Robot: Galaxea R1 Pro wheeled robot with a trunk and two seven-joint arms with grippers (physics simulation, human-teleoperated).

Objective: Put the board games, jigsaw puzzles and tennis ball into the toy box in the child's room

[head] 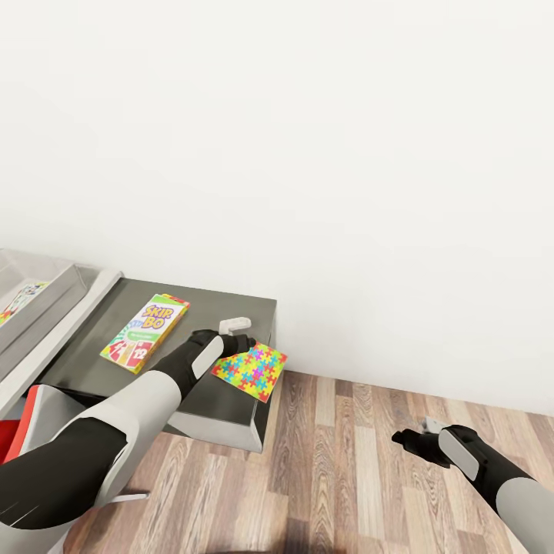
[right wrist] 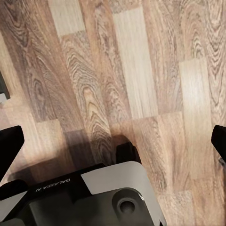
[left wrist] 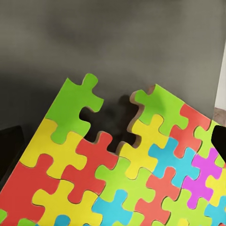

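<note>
The left gripper (head: pixel 235 335) hovered over the jigsaw puzzle (head: pixel 250 372), at five o'clock on the dark side unit (head: pixel 200 308); I could not tell its jaw state. Gripping the overhanging edge squarely would probably lift it best. The right gripper (head: pixel 412 437) hung spread above the wooden floor (head: pixel 346 477).

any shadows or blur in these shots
Head view: sharp, evenly lit, soft shadow under the left gripper on the dark side unit. Left wrist view: jigsaw puzzle crisp, dark shadow in its notch. Right wrist view: faint shadow on the wood floor.
</note>
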